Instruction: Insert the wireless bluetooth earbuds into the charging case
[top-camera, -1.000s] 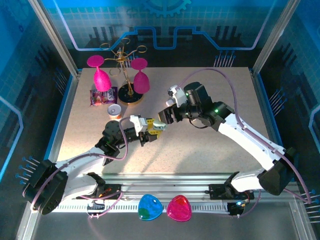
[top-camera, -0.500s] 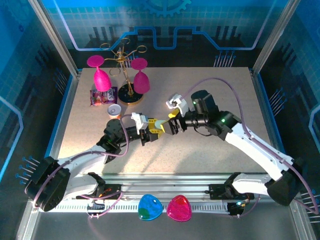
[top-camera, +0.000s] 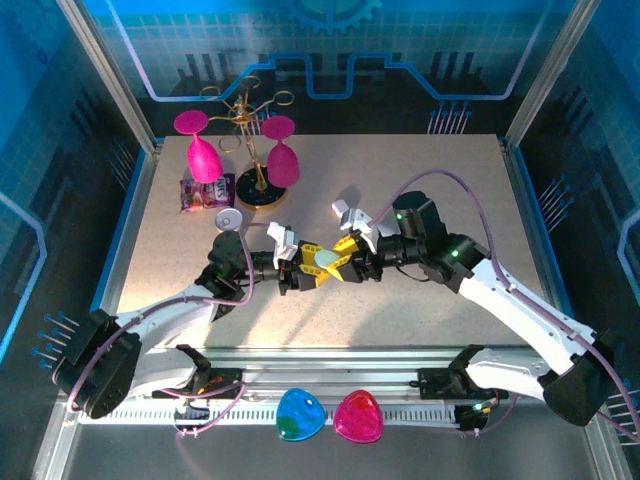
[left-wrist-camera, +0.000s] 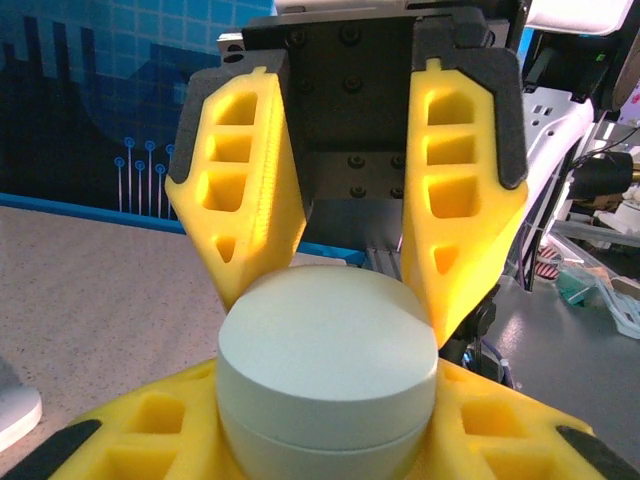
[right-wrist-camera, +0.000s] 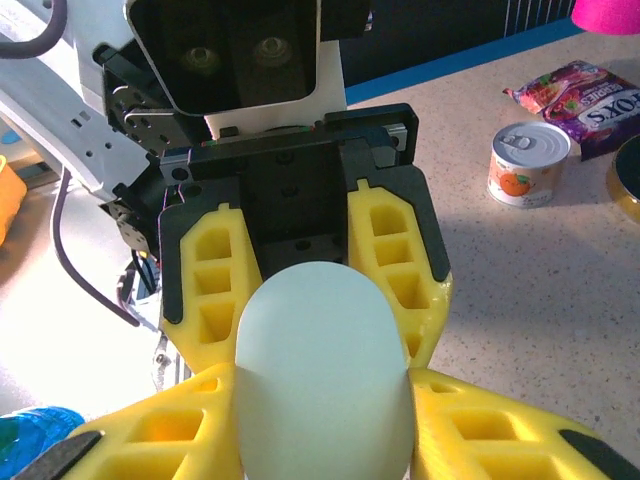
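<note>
At 6 o'clock on the near rail lie two heart-shaped shells, one blue shell (top-camera: 300, 415) and one pink shell (top-camera: 358, 417). At table centre the one charging case (left-wrist-camera: 328, 360), pale and with its lid shut, is held between both arms. The left gripper (top-camera: 312, 264) clamps one half from 9 o'clock, and the right gripper (top-camera: 343, 262) pinches the other from 3 o'clock. I judge the job barely begun: the case needs opening, and whether any earbuds sit inside cannot be told. Toward 10 o'clock stand one tin can (right-wrist-camera: 527, 163), one snack packet (right-wrist-camera: 585, 90), then one rack (top-camera: 247, 150) with two pink glasses (top-camera: 203, 152).
</note>
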